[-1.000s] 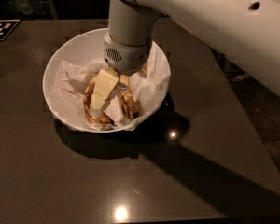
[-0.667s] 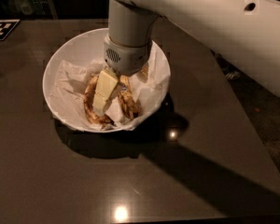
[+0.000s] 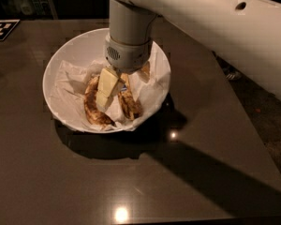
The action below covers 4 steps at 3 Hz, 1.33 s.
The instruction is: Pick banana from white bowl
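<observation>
The white bowl [image 3: 68,62] stands on the dark table, lined with crumpled white paper. Two bananas lie in it. The banana [image 3: 130,104] with brown spots and a small blue sticker lies right of centre, its far end showing beside the wrist. A browner, more curved banana [image 3: 90,110] lies to its left. My gripper [image 3: 110,95] reaches straight down into the bowl from the grey wrist and sits low between the two bananas, right beside the stickered one. The wrist hides the back right part of the bowl.
The dark glossy table [image 3: 131,182] runs out to an edge on the right. My white arm [image 3: 215,22] crosses the upper right of the view. A black-and-white marker tag [image 3: 1,29] lies at the far left.
</observation>
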{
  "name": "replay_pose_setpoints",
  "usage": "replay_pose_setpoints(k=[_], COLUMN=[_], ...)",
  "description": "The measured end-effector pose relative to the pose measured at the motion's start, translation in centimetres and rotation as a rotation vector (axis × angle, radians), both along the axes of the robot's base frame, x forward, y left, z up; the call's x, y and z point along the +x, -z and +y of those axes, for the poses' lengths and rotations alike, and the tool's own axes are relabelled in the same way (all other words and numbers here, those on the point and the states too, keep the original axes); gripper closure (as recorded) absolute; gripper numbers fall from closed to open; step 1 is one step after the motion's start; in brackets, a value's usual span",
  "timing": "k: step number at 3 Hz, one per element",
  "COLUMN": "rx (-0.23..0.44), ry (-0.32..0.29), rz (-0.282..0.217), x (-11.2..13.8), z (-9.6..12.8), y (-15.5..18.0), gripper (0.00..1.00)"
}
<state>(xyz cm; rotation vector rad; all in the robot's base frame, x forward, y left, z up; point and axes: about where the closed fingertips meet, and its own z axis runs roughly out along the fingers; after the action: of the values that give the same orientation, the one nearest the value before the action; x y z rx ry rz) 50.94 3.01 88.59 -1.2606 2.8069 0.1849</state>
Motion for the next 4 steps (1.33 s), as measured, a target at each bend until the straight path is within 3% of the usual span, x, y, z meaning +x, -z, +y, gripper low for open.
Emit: replay_pose_setpoints(k=[1, 3, 4], rx=[-0.003, -0.008, -0.011], ry=[0.018, 0.012, 0.011], rz=[0.005, 0.023, 0.04], x=[0.8, 1.5, 1.7], z=[0.0, 1.0, 1.3], y=[0.3, 1.0, 1.7], gripper=[0.22, 0.39, 0.41])
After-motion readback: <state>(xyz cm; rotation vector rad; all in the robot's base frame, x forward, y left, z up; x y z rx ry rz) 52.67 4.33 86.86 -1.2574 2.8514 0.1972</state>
